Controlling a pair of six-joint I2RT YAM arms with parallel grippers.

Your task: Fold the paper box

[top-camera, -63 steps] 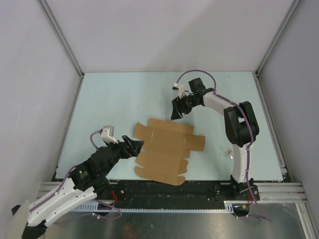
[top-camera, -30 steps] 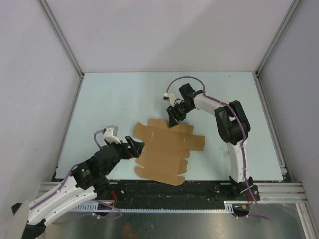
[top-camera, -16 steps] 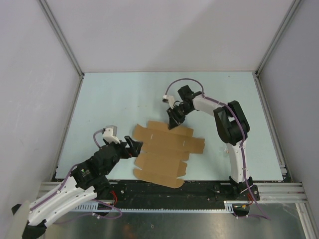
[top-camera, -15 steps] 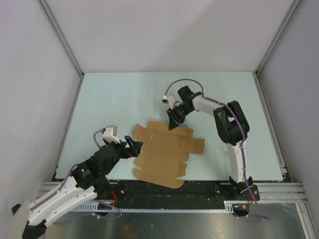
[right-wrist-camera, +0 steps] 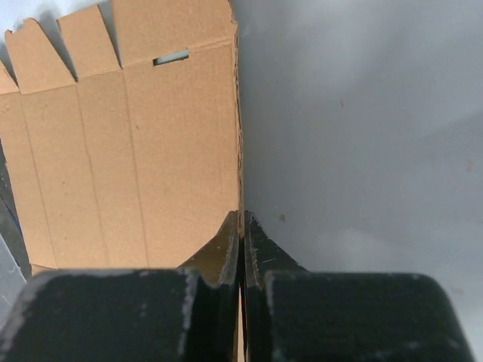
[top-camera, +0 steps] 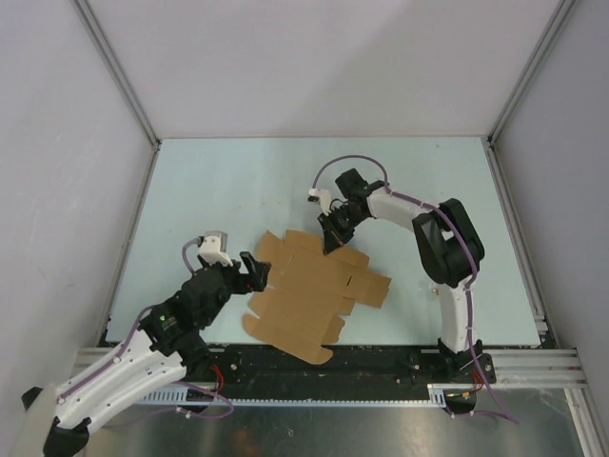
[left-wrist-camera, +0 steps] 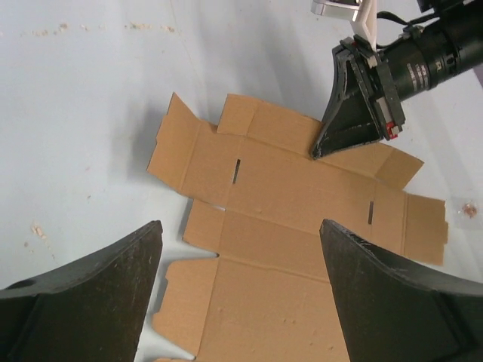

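The paper box (top-camera: 309, 290) lies flat and unfolded on the pale blue table, a brown die-cut sheet with tabs and slots. My right gripper (top-camera: 330, 242) is shut on the sheet's far edge; in the right wrist view the thin cardboard edge (right-wrist-camera: 240, 151) runs straight into the closed jaws (right-wrist-camera: 242, 220). My left gripper (top-camera: 257, 271) hovers open over the sheet's left side. In the left wrist view its fingers (left-wrist-camera: 98, 286) straddle the paper box (left-wrist-camera: 302, 188) with nothing between them, and the right gripper (left-wrist-camera: 355, 121) shows pinching the far edge.
White enclosure walls (top-camera: 86, 190) rise on the left, back and right. A metal rail (top-camera: 381, 367) runs along the near table edge by the arm bases. A small pinkish scrap (left-wrist-camera: 468, 207) lies on the table to the right of the sheet.
My right gripper has closed on the sheet's far edge. The sheet has turned slightly, its near corner swinging left. My left gripper has stayed about where it was over the sheet's left side.
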